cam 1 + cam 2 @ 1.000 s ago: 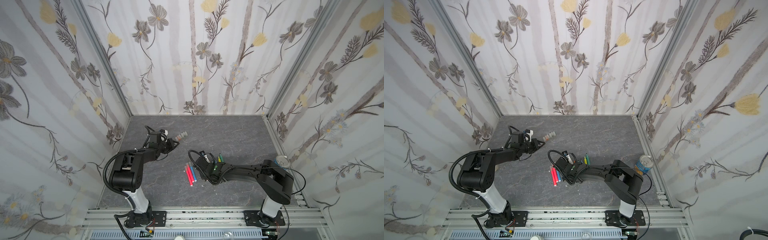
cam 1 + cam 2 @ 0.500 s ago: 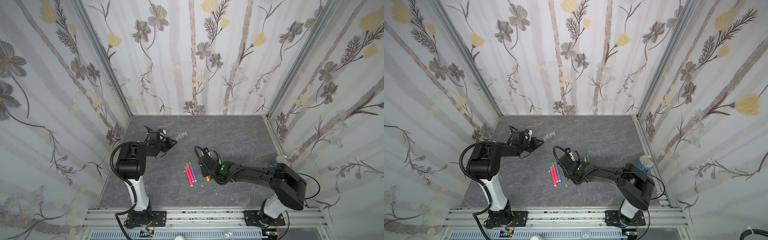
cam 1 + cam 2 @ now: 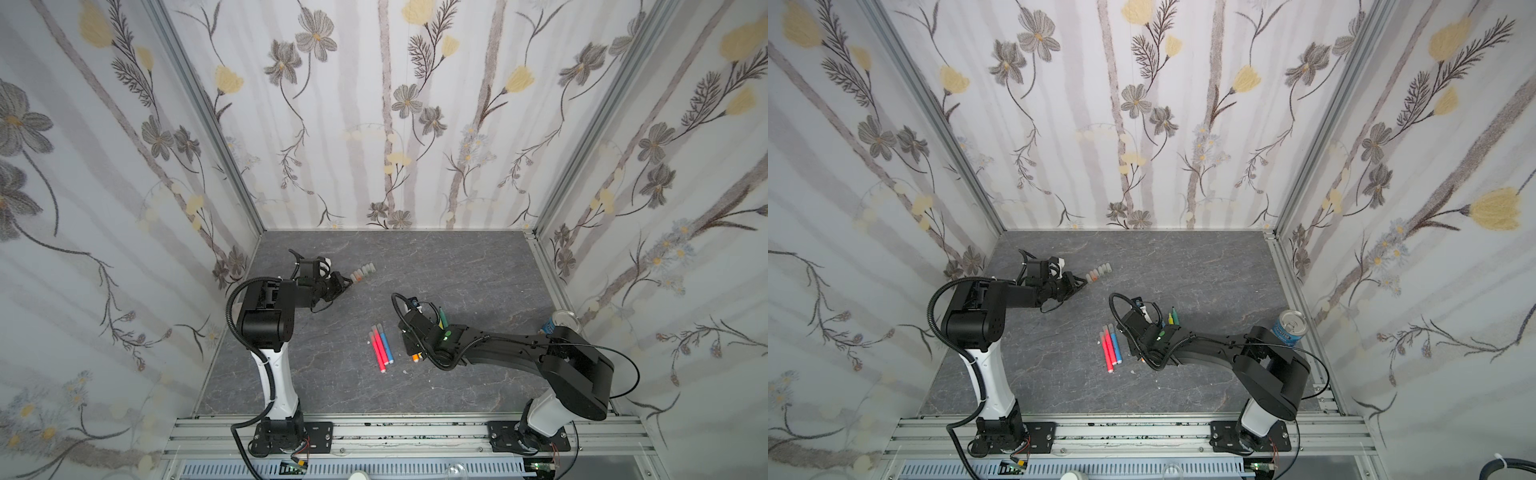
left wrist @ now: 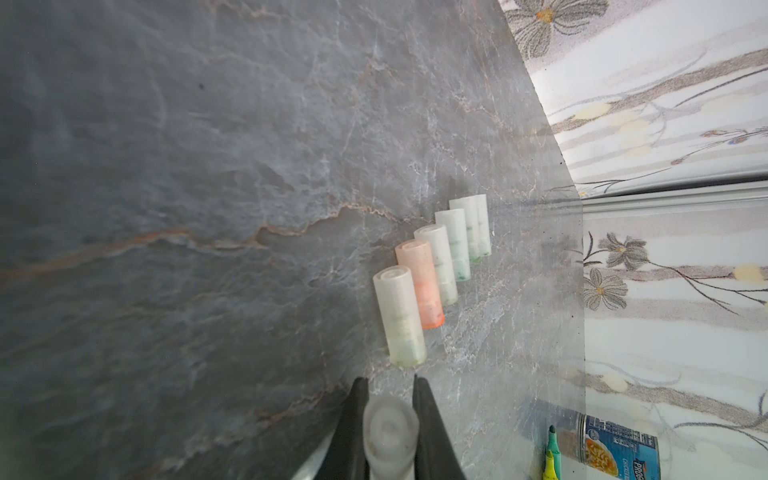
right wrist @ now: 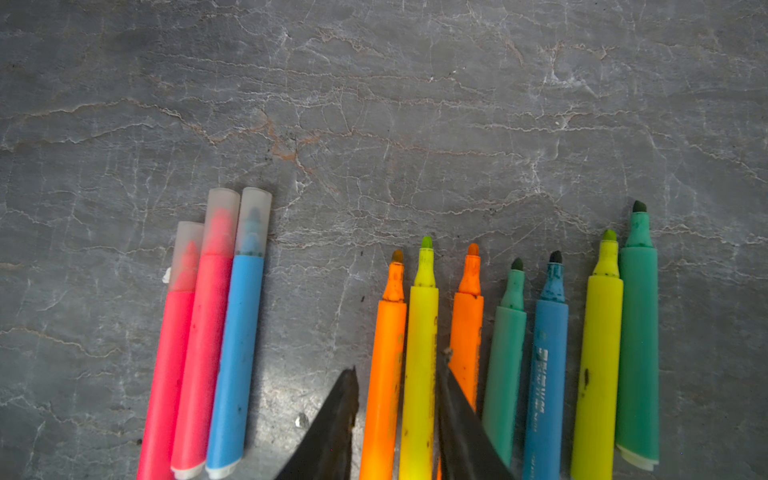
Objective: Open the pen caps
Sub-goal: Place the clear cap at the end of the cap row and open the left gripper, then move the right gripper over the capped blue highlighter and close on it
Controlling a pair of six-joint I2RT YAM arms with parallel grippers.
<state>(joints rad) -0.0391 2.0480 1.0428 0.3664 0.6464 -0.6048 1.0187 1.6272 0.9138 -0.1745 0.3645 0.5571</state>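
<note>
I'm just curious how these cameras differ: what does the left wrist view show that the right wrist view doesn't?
Only the left wrist view: a row of loose caps lying side by side, one more cap pinched in the left tool, and a soup can.
Only the right wrist view: three capped pens, and the right tool open above an orange and a yellow pen.
Both: the grey table and uncapped pens, though the left wrist view catches just two tips.
</note>
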